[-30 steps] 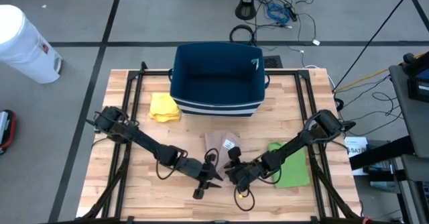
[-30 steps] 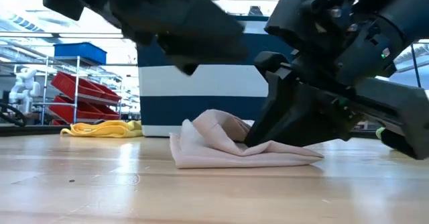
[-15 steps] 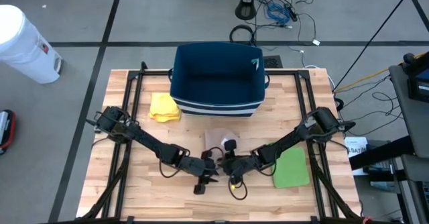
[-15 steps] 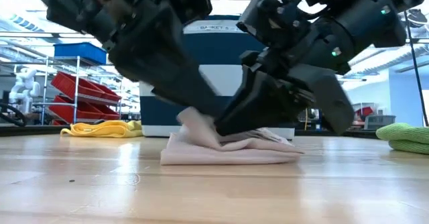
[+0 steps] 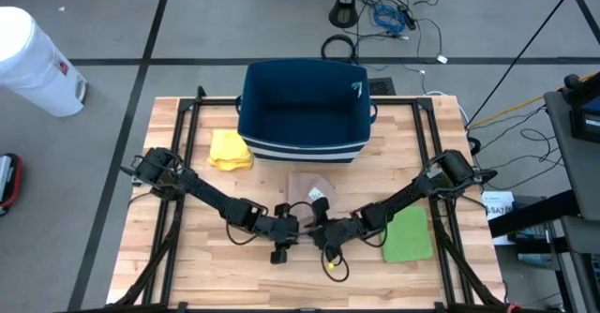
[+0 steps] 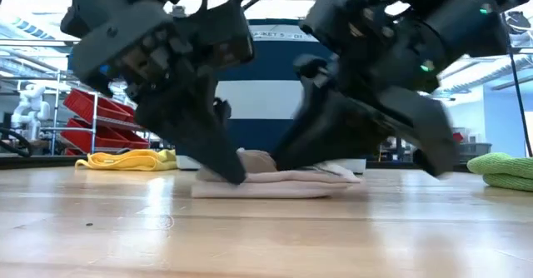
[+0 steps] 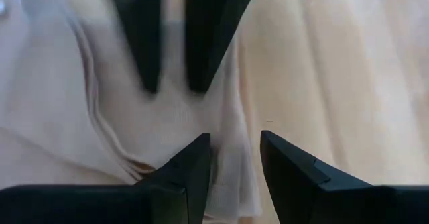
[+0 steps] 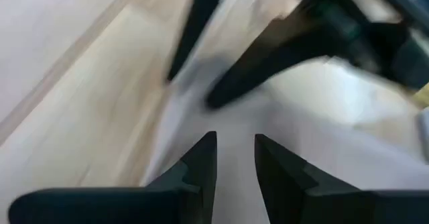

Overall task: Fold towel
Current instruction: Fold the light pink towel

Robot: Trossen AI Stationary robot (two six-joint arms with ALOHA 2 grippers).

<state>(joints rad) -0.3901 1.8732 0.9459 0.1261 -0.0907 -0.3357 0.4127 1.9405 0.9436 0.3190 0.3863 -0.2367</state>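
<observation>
The left gripper (image 6: 223,168) and right gripper (image 6: 287,163) both press their tips onto the near edge of the flat, beige cloth towel (image 6: 271,182), each with narrowly parted fingers (image 7: 194,174). The towel lies folded on the wooden slat table (image 5: 187,266), at centre. Behind it stands the navy rectangular fabric basket (image 5: 303,111).

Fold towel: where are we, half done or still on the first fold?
Done: the beige towel lies doubled and fairly flat before the blue basket. In hand: left gripper and right gripper both sit at its near edge, fingers slightly apart over the cloth. Left: any further fold.
</observation>
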